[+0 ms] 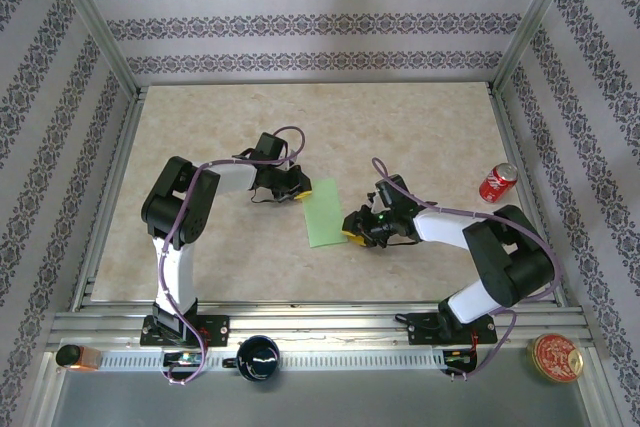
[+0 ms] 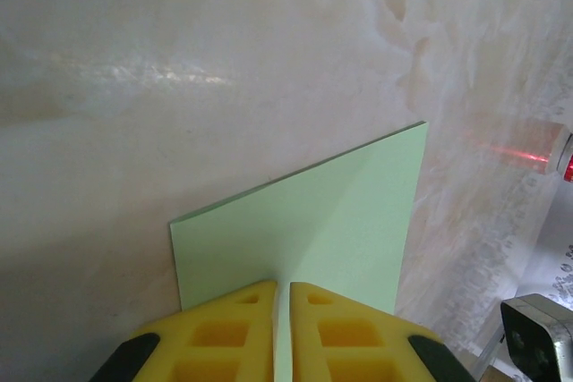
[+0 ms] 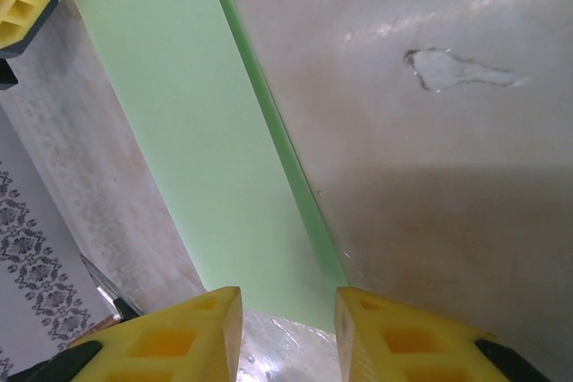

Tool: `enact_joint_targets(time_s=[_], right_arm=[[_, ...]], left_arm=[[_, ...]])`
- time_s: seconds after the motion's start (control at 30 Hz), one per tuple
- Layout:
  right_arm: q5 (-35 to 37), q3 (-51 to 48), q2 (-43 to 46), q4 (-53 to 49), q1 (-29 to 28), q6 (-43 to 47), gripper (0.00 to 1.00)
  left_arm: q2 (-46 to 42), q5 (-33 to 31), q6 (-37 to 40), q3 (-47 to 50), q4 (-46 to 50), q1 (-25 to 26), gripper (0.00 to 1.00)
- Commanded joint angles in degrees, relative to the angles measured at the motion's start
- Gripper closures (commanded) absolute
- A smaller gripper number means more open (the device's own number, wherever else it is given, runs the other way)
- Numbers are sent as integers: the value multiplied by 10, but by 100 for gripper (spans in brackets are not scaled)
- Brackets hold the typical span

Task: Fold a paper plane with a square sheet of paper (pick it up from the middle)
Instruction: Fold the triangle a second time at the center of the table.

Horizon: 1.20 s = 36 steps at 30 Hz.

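Observation:
The square sheet of paper (image 1: 325, 215) is light green and lies folded into a narrow rectangle in the middle of the table. My left gripper (image 1: 300, 190) is at its far end. In the left wrist view the yellow fingers (image 2: 224, 328) are pinched together on the paper (image 2: 313, 221), which lies flat beneath them. My right gripper (image 1: 352, 228) is at the sheet's near right corner. Its jaws (image 3: 286, 297) stand open, with the end of the paper (image 3: 197, 131) just ahead of them and a doubled edge along one long side.
A red soda can (image 1: 498, 182) stands at the right of the table. On the near rail sit a black mug (image 1: 258, 358), a round tin (image 1: 555, 357) and an orange item (image 1: 75, 356). Patterned walls enclose the table on three sides.

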<state>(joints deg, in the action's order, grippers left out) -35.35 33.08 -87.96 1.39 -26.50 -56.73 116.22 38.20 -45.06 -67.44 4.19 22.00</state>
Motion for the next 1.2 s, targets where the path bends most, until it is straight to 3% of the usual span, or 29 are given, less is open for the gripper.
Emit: enact_joint_targets(time_s=[0.0, 0.4, 0.63, 1.17], right_arm=[[-9, 3, -12, 13, -4, -4, 66], [-11, 7, -11, 13, -4, -2, 66], [33, -3, 29, -37, 3, 15, 65], [-9, 5, -10, 6, -6, 5, 65]], left_arm=[[15, 7, -2, 10, -9, -8, 87], [17, 12, 2, 5, -5, -9, 88], [18, 10, 3, 5, -1, -8, 88], [26, 15, -2, 1, -1, -9, 88]])
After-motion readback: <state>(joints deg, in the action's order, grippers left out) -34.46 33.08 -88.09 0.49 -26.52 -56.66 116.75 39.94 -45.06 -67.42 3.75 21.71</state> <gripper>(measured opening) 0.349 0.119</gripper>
